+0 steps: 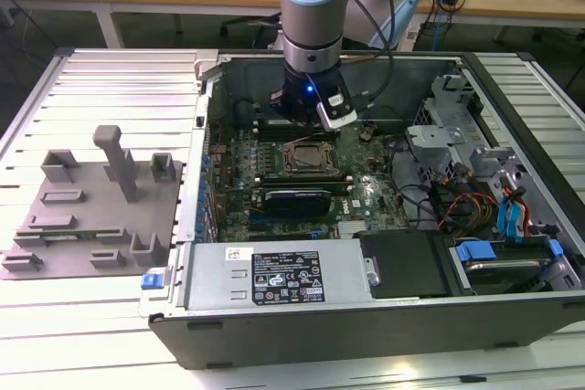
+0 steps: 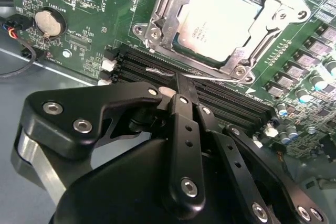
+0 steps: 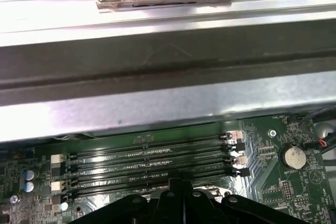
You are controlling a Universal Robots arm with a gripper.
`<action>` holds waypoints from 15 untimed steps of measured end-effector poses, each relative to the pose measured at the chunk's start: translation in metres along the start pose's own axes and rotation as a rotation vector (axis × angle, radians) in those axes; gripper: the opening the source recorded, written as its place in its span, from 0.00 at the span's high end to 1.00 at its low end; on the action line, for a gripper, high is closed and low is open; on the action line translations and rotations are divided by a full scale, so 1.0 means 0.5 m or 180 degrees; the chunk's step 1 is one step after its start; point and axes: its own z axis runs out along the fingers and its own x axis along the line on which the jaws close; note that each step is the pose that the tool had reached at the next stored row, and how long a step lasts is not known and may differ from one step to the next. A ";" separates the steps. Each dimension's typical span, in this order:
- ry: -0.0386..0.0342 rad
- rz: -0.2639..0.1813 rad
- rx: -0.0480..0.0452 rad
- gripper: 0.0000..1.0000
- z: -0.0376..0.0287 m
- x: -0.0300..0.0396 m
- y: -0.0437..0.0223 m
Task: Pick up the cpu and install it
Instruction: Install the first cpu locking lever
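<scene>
Open computer case [image 1: 366, 335] walls ring the motherboard [image 2: 94, 3], cut off in both wrist views; the cpu [image 2: 220, 22] lies in its socket [image 2: 157, 17], frame lapping its edges; the gripper [image 2: 178, 77], pinched together and empty, hangs just beside it, over the memory slots [image 3: 147, 163].

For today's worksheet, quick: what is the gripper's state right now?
Gripper: shut, holding nothing; the cpu lies in the socket.

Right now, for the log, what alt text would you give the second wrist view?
The silver-topped cpu sits in its metal-framed socket on the green motherboard. The black pincer, shut and empty, is in the foreground over the memory slots, apart from the cpu.
</scene>
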 end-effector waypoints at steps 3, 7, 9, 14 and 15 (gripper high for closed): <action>-0.0007 0.0021 0.0020 0.89 0.003 -0.001 0.001; -0.0018 0.0052 0.0053 0.89 0.010 -0.002 -0.001; -0.0022 0.0063 0.0062 0.89 0.014 -0.002 -0.001; -0.0034 0.0098 0.0097 0.89 0.025 -0.003 -0.004; -0.0036 0.0104 0.0105 0.89 0.026 -0.003 -0.004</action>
